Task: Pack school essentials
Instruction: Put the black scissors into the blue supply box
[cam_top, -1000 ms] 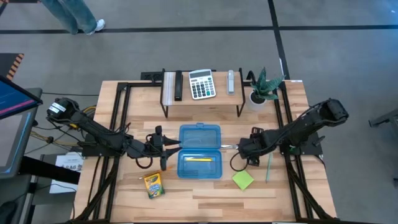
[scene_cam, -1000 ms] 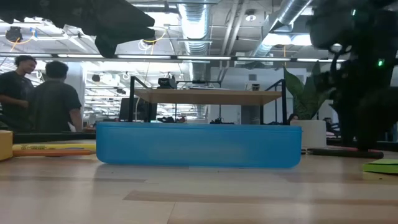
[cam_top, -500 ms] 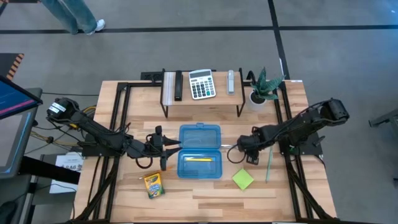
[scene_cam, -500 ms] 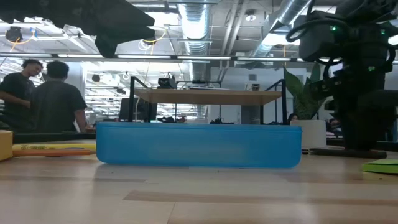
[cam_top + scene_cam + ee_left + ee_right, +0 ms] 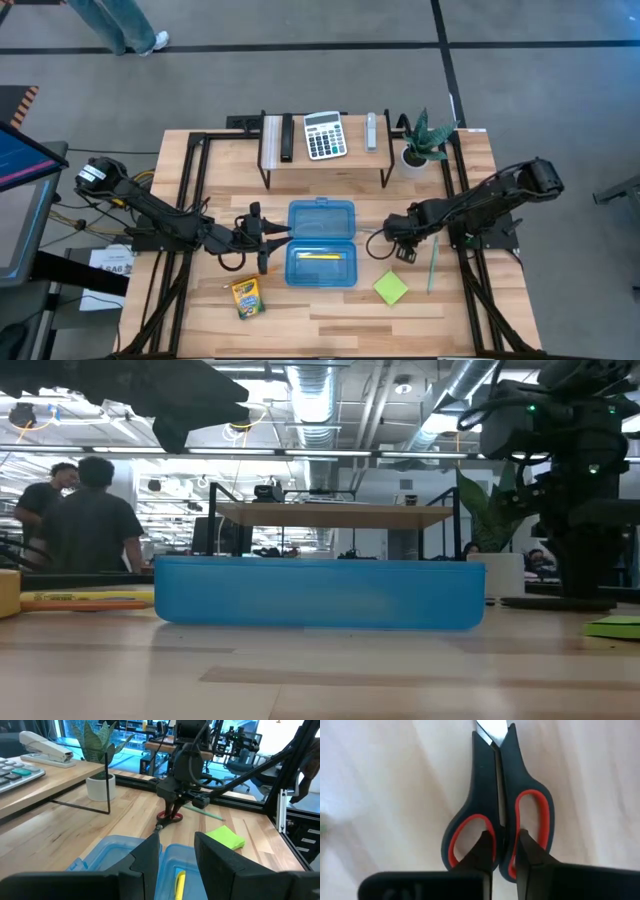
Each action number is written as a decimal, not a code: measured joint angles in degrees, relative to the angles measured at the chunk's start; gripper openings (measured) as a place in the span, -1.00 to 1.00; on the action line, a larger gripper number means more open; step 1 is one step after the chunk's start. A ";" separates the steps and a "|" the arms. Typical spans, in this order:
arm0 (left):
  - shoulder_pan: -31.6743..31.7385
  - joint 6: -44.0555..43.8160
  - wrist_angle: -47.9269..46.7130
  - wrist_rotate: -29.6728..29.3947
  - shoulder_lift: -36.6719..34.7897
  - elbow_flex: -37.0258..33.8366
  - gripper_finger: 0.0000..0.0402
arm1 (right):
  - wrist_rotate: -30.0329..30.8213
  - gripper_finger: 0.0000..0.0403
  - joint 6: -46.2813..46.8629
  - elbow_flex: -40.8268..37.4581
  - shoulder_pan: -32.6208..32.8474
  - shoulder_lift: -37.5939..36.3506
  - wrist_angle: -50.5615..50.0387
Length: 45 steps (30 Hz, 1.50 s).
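While our right hand pinches the scissors at frame centre, a thin grip risks them slipping.

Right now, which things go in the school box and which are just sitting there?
For packing: scissors, yellow pencil, crayon box, green pen, sticky-note pad.

Just there: calculator, stapler, potted plant, black bar.

Robotics lab, open-plan | exposed ceiling ducts overhead | wooden worktop on black frame | people standing behind | office chairs beyond
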 joint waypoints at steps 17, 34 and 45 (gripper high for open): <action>-0.02 0.02 0.21 -0.04 0.00 0.00 -0.44 | 0.70 -0.98 4.47 -0.27 0.06 -7.63 -6.03; 0.01 0.07 0.20 -2.71 0.00 0.00 -0.44 | 2.73 -0.99 5.60 7.86 5.56 -7.67 -6.10; 0.01 1.64 3.73 -3.06 -0.04 0.00 -0.44 | 3.67 -0.99 0.31 17.27 10.82 -1.79 7.31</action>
